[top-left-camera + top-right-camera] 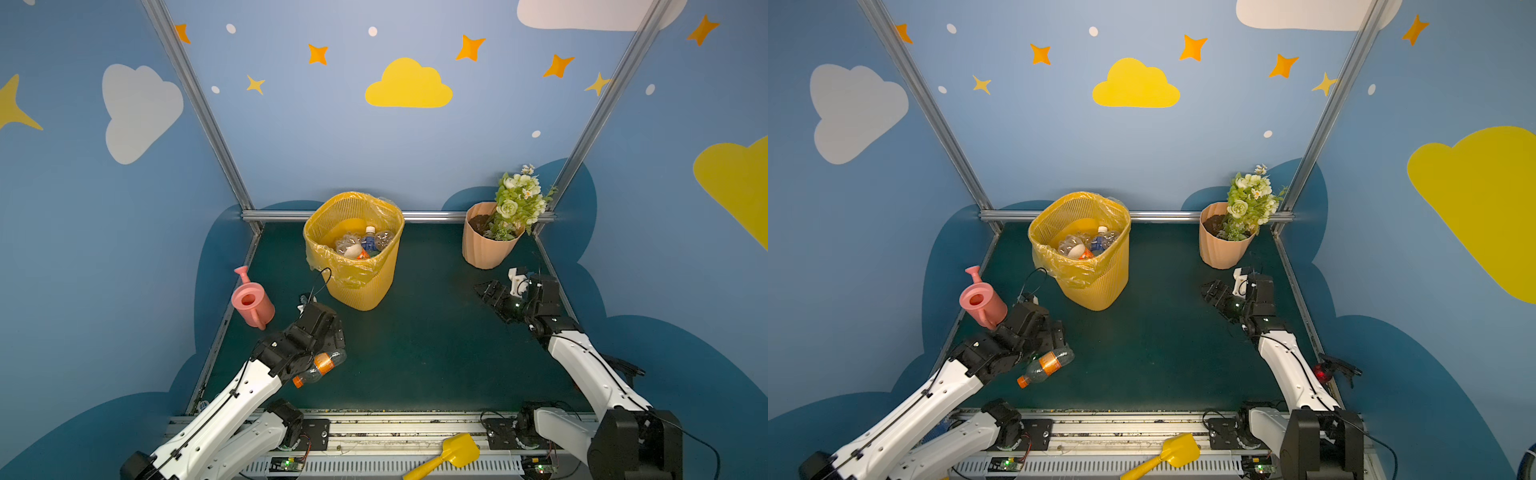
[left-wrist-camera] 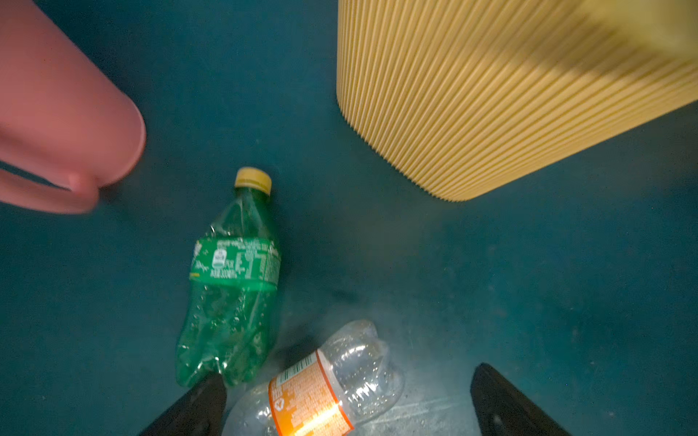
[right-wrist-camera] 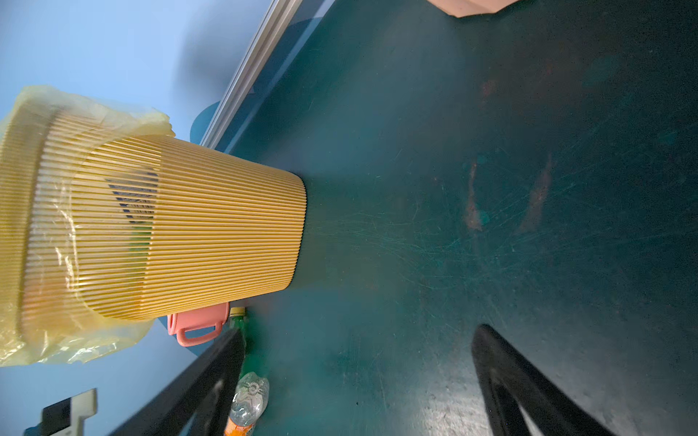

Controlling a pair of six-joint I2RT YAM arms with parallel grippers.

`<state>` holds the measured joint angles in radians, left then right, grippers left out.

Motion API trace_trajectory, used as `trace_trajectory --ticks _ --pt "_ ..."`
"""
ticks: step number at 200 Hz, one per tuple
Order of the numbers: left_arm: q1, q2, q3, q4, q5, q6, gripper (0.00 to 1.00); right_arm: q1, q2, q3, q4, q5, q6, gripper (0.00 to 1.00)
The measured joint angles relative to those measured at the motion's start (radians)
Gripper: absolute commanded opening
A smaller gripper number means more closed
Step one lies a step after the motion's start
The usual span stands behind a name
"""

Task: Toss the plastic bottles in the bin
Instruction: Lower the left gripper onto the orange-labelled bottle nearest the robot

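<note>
left wrist, crinkled green bottle [image 2: 230,279], ribbed yellow bin [image 2: 491,94], left end effector [image 2: 348,373] wide

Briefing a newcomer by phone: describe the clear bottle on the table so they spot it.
Start at the yellow bin. In front of it, beside the left arm, lies the clear bottle. Orange label and cap set it apart from the green bottle alongside.

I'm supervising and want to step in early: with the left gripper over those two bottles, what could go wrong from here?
1. The open left gripper straddles the orange-labelled bottle, but one fingertip sits at the green bottle's base; closing may shove or pinch that one too.
2. The pink watering can stands close beside the left arm; a swing toward the bin could knock it.
</note>
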<state>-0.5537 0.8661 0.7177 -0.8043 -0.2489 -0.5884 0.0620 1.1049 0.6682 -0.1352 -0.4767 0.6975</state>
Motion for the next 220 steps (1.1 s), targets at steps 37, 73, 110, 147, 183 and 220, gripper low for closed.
trace_trajectory --ticks 37,73,110,147,183,220 --pt "-0.023 0.047 -0.035 -0.008 0.058 -0.059 1.0 0.009 0.012 0.002 0.005 0.0 0.003 0.93" --pt "-0.03 0.082 -0.043 0.001 0.093 -0.082 1.0 0.014 0.016 0.003 0.005 0.0 0.003 0.93" --pt "-0.039 0.143 -0.043 0.002 0.106 -0.086 1.0 0.015 0.021 0.003 0.005 0.0 0.004 0.93" --pt "-0.057 0.185 -0.037 -0.001 0.1 -0.085 1.0 0.015 0.022 0.003 0.005 0.001 0.003 0.93" --pt "-0.076 0.201 -0.018 -0.004 0.073 -0.085 0.99 0.015 0.031 0.003 0.005 0.001 0.003 0.94" --pt "-0.126 0.261 0.025 -0.028 0.034 -0.079 0.99 0.016 0.029 0.008 -0.004 0.006 -0.004 0.93"
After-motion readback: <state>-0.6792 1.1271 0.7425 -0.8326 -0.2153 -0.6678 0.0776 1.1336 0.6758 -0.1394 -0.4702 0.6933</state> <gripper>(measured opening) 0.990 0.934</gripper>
